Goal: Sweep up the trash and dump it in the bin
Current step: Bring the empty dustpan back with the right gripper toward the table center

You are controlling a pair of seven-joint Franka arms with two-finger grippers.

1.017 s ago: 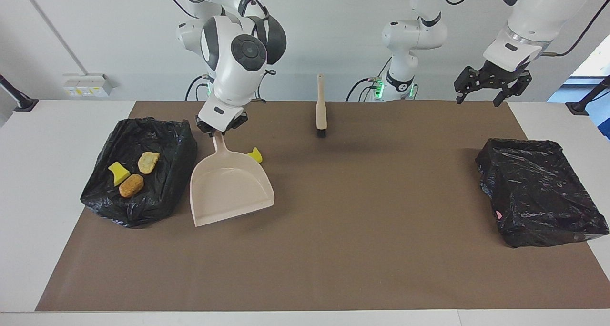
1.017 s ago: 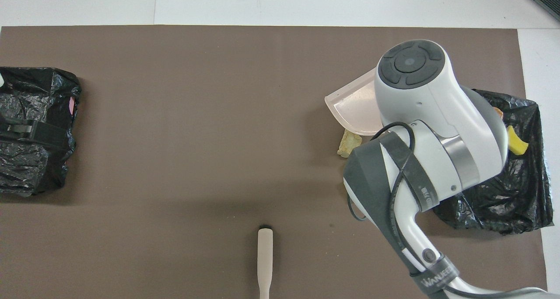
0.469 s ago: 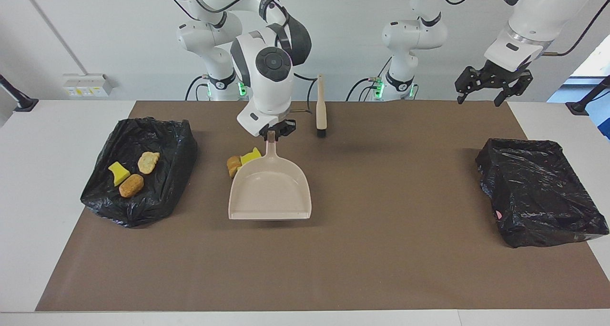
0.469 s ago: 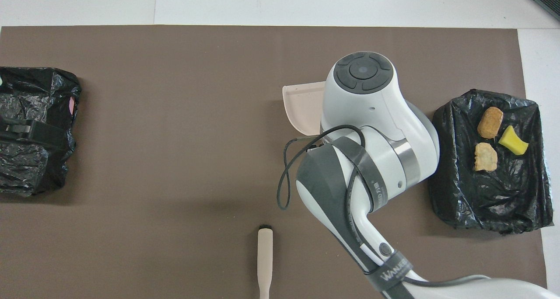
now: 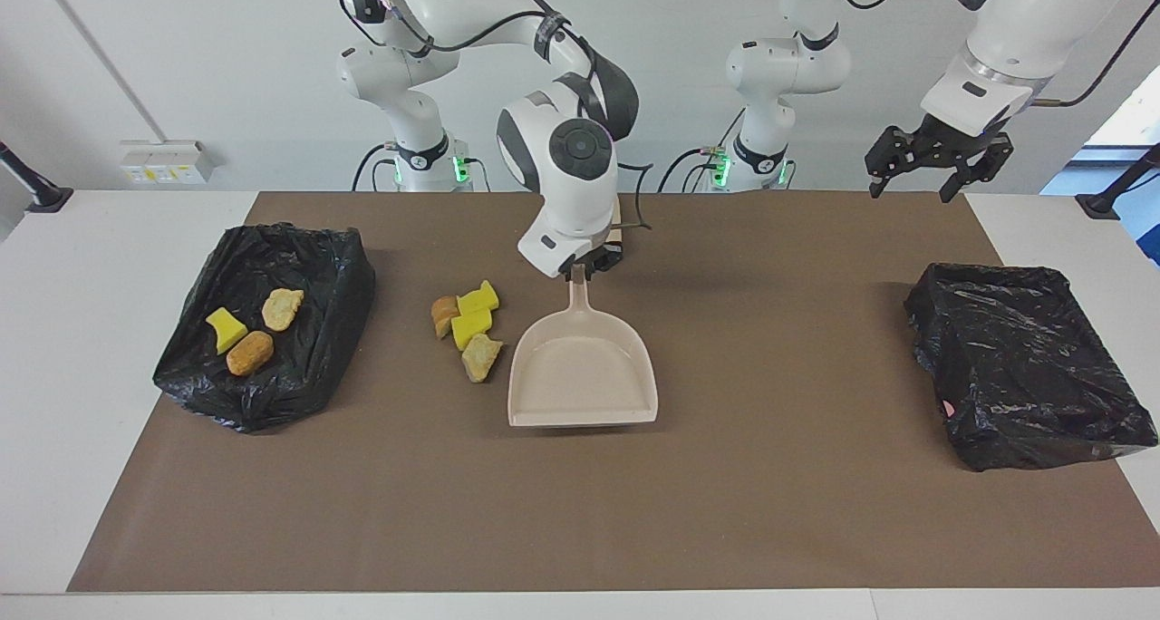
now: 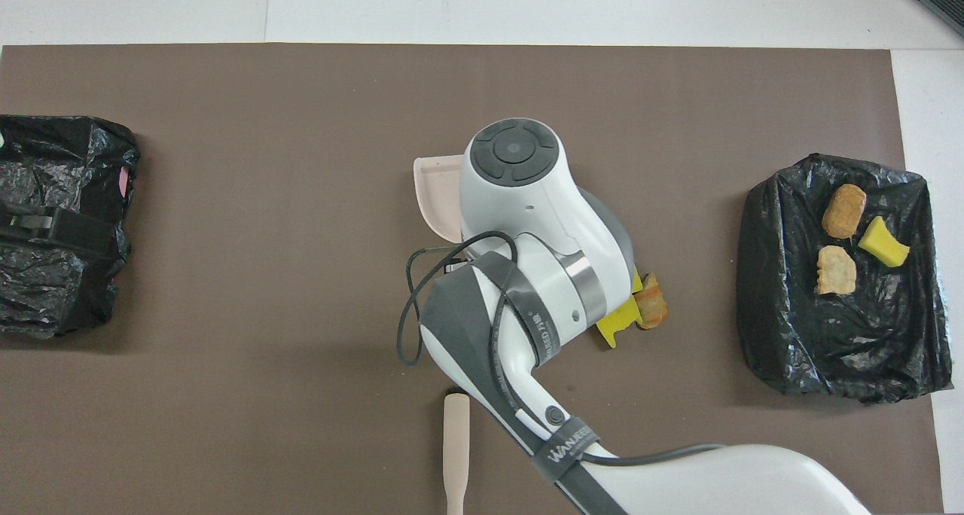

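Right at the middle of the table, the right gripper (image 5: 580,271) is clamped tight on the top of the dustpan's handle, fingers pinched together on the beige stem. Below it the dustpan (image 5: 583,368) fans out with its wide mouth pointing away from the robots, pan showing nothing inside. From overhead the right arm's wrist covers almost all of it; only one corner of the pan (image 6: 438,199) peeks out.

Just beside the dustpan, toward the right arm's end, sits a loose cluster of trash on the mat (image 5: 580,511): an orange-brown lump (image 5: 443,314), two bright yellow sponge pieces (image 5: 473,314) pressed together, and a tan lump (image 5: 481,355) close to the pan's edge, whether touching I cannot tell. Further toward the right arm's end, a black-bagged bin (image 5: 317,330) holds three more pieces: a yellow sponge chunk (image 5: 225,328), a tan piece (image 5: 282,308) and an orange-brown one (image 5: 250,353).

Near the robots, the brush is mostly hidden by the right wrist in the facing view; overhead, its pale handle (image 6: 456,443) lies on the mat, pointing back at the robots.

Over at the left arm's end, the left gripper (image 5: 913,183) hangs high in the air, fingers spread wide with nothing in them, the arm waiting. A second black-bagged bin (image 5: 1024,375) sits on the mat at that end, about as far from the robots as the gripper's spot.
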